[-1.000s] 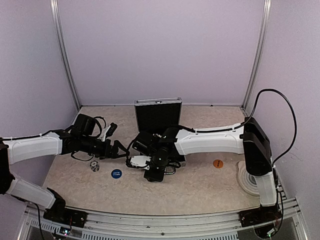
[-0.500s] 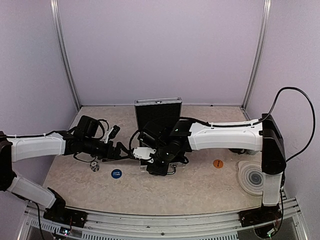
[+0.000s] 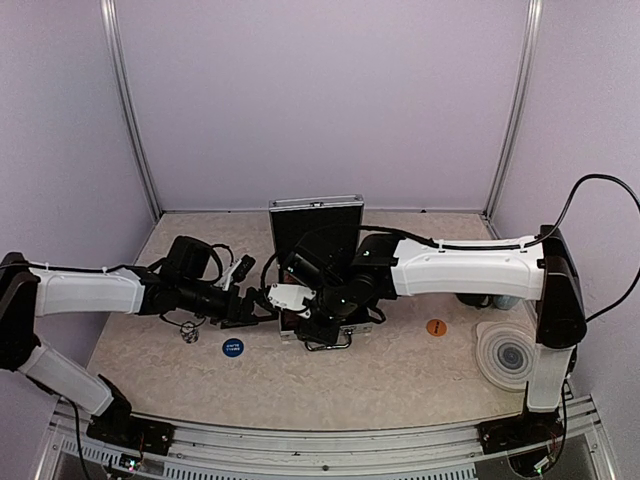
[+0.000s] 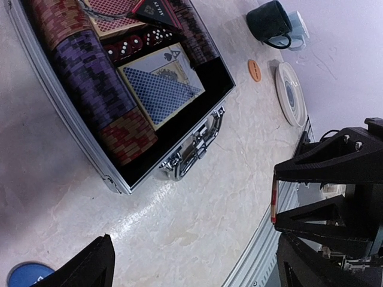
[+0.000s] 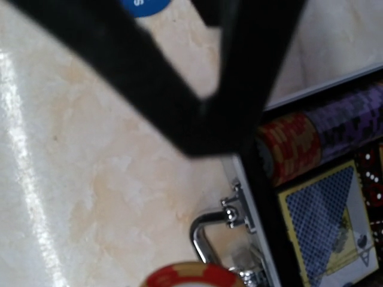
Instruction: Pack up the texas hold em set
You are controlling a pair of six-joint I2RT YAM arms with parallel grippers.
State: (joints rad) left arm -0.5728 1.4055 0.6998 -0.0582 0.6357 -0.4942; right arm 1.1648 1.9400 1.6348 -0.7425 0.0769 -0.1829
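Mid-table, before the open aluminium case (image 4: 197, 143), my right gripper (image 4: 275, 200) pinches a red chip (image 5: 185, 276) by its edges: light, stiff, slippery. My left gripper (image 4: 191, 251) hangs spread, empty.

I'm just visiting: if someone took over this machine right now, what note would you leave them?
Left gripper: open, empty, beside the case.
Right gripper: gripping a red chip by the case's handle.
Packed: chip rows, blue deck, red deck, dice.
Out on the table: blue button, orange button, small black-and-white piece.
To do: drop chip in, gather those three, close the lid.
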